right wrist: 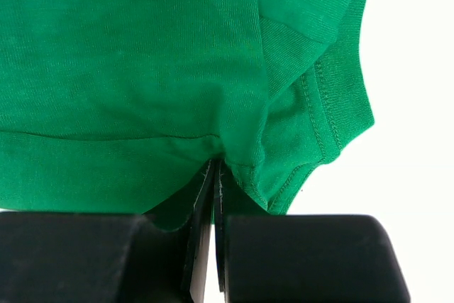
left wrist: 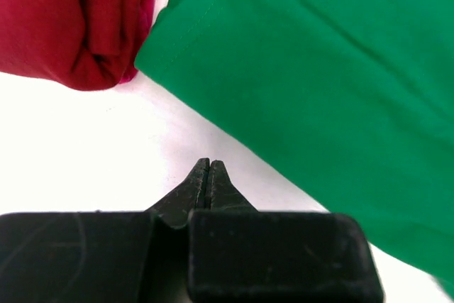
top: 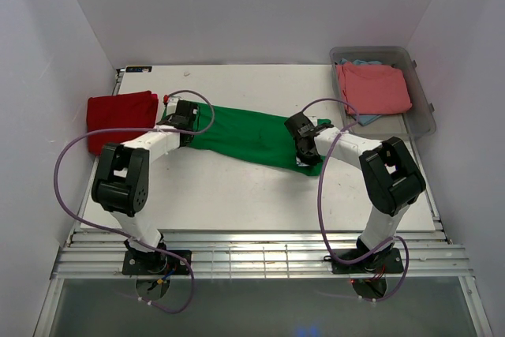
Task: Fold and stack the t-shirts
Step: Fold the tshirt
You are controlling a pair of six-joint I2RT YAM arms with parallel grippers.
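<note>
- Green tee (top: 245, 136) lies mid-table (top: 237, 195), stretched in a long band from back left to near right, partly folded.
- Right gripper (right wrist: 215, 172): fingers pressed together, pinching the green tee's hem at its right end. Cloth bunches at the tips beside a sleeve.
- Left gripper (left wrist: 208, 168): fingers fully closed, nothing between them. Tips sit over bare table just beside the green tee's left edge.
- Red tee (top: 118, 116) is folded at the table's left edge, its fold just beside the green tee's corner.
- Pink tee (top: 375, 88) is folded in the bin (top: 424, 108) at back right.
- Blue tee (top: 364, 61) peeks out under the pink one, in the same bin.
</note>
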